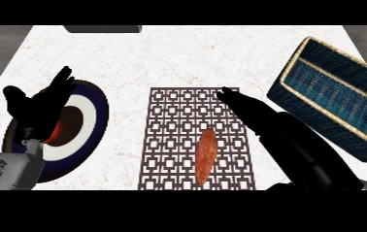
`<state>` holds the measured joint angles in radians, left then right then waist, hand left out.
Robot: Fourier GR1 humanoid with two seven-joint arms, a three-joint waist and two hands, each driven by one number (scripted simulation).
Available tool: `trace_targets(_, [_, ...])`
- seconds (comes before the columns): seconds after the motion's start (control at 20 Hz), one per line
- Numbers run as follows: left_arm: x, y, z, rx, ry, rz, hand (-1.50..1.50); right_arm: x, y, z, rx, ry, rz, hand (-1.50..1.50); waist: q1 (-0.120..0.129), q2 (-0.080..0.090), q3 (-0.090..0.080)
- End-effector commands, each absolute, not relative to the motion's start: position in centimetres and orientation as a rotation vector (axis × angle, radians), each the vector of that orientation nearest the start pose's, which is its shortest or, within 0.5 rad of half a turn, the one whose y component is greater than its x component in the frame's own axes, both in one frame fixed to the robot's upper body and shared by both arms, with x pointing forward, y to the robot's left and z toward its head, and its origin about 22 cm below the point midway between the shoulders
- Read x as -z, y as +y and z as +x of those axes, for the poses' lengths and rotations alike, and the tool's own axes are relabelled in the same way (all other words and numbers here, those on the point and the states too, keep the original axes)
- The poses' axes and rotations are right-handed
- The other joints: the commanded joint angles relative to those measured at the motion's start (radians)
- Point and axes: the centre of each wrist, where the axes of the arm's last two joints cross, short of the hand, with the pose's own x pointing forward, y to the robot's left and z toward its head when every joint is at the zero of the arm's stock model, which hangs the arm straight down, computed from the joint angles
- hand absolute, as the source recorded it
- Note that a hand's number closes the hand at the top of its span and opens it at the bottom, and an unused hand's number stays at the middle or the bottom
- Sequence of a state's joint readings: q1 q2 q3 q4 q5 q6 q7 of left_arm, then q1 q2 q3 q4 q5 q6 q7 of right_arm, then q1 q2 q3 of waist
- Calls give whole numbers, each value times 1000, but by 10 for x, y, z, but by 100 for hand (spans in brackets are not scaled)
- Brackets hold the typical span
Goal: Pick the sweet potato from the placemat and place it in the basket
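counter: white speckled counter top (pixel 179 56); a dark grey flat block (pixel 102 28) sits at its far edge.
placemat: brown rectangular placemat with a square lattice pattern (pixel 172 122), centre of the counter, running down to the near edge.
sweet potato: orange-brown elongated sweet potato (pixel 206 156) lies flat on the placemat's near right part, long axis roughly away from the robot. Nothing is touching it.
basket: blue woven rectangular basket with a tan rim (pixel 331 88), far right of the counter, turned at an angle, apart from the placemat. Nothing shows inside it.
right hand: black right hand (pixel 251 109), fingers straight and held together, pointing up-left over the placemat's right edge. Holds nothing. Fingertips lie past the sweet potato's far end, and the hand is beside it and clear of it.
left hand: black left hand (pixel 39 107) on a grey forearm at the left edge, fingers up and spread, resting, holding nothing.
plate: round plate with navy, white and dark red rings (pixel 97 107), left of the placemat, partly hidden behind the left hand.
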<state>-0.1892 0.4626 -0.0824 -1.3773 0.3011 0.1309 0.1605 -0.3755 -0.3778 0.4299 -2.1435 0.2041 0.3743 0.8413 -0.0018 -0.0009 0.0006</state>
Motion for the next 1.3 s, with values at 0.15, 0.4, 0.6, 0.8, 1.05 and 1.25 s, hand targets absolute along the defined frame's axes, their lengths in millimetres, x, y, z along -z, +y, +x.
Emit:
trace_targets(0.15, [-24,316,279,88,-1375,190,0,-126,-125,235,-1020,-1509,-268,-150,12,3,0])
trace_targets(0.4, [-40,308,292,83,-1371,190,0,-112,-110,254,-1064,-1434,-311,-150,8,1,-1])
trace_targets(0.6, [-36,319,293,85,-1379,197,0,-80,-110,253,-1110,-1356,-315,-150,4,1,-1])
trace_targets(0.8, [-41,301,294,57,-1372,188,0,-67,-130,251,-1161,-1318,-320,-150,2,1,0])
trace_targets(1.05, [-44,307,295,64,-1379,199,0,-56,-113,248,-1173,-1312,-311,-150,3,1,-1])
trace_targets(1.25, [-42,315,296,75,-1391,197,0,-83,-128,264,-1148,-1344,-285,-150,2,1,-1])
